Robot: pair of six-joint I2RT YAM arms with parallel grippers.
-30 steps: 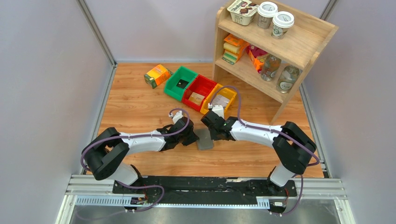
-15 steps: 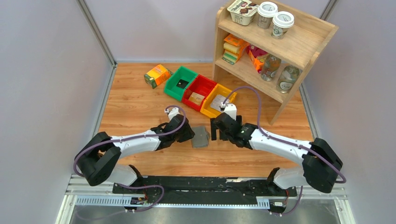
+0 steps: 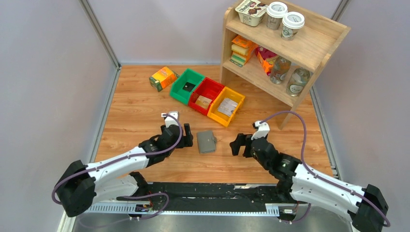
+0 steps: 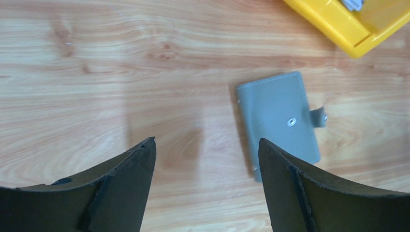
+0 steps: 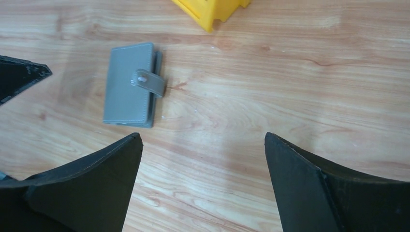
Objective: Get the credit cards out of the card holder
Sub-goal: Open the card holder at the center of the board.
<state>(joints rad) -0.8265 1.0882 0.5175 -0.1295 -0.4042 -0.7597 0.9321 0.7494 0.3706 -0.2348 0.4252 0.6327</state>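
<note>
The grey card holder (image 3: 207, 141) lies folded flat on the wooden table between my two grippers, its snap tab at its right edge. It also shows in the left wrist view (image 4: 278, 121) and the right wrist view (image 5: 128, 92). My left gripper (image 3: 186, 137) (image 4: 207, 141) hangs just left of the holder, open and holding nothing. A short way to the holder's right, my right gripper (image 3: 235, 145) (image 5: 203, 135) is open wide and also holds nothing. A small black card (image 3: 188, 87) lies in the green bin, and pale flat cards lie in the red and yellow bins.
Green (image 3: 180, 92), red (image 3: 211, 87) and yellow (image 3: 237, 96) bins stand in a row behind the holder. An orange-green carton (image 3: 163, 78) lies left of them. A wooden shelf (image 3: 309, 53) with cups, bottles and packets stands at the back right. Grey walls close in both sides.
Both grippers have opened and let go of the card holder. Both arms have risen and drawn apart to the sides. The holder now lies alone on the table.
</note>
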